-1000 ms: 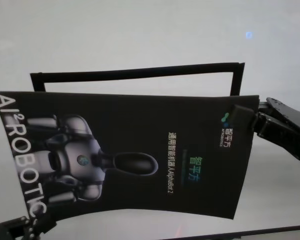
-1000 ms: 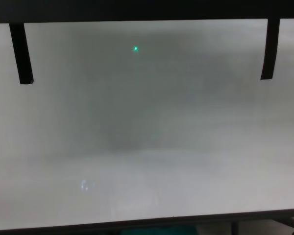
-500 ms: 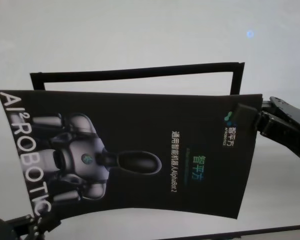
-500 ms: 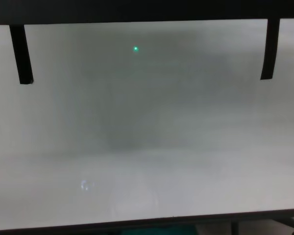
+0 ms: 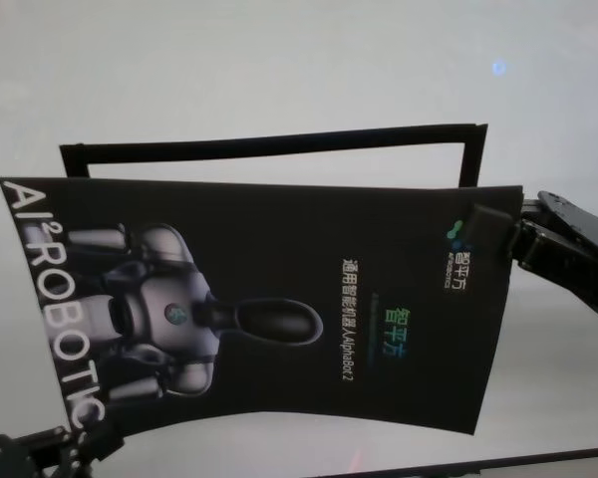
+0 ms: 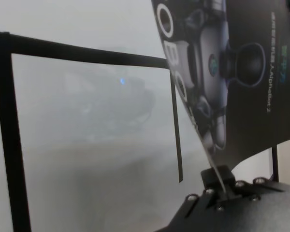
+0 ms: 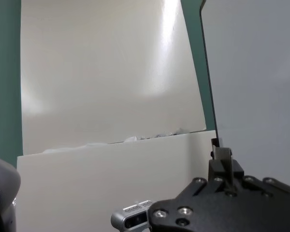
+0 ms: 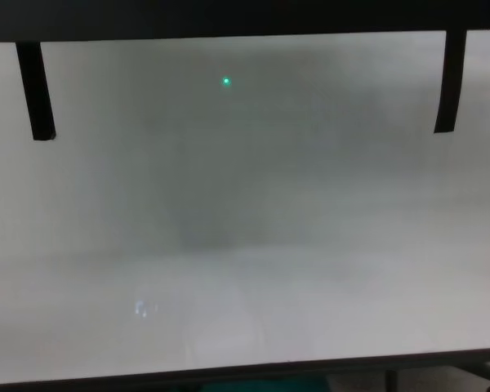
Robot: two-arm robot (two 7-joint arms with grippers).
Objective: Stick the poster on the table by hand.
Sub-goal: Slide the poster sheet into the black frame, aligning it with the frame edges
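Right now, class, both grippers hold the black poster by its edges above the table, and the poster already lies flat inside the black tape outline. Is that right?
Not quite. Both the left gripper and the right gripper do hold the poster by its edges above the table, but it does not lie flat in the tape outline. The left wrist view shows it bowed and lifted off the surface.

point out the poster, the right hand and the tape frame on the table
poster [image 5: 279, 289]: head view, black printed face near its middle.
right hand [image 5: 490, 227]: head view, fingertips clamped on the poster's right edge.
tape frame [image 5: 269, 145]: head view, far strip on the table.
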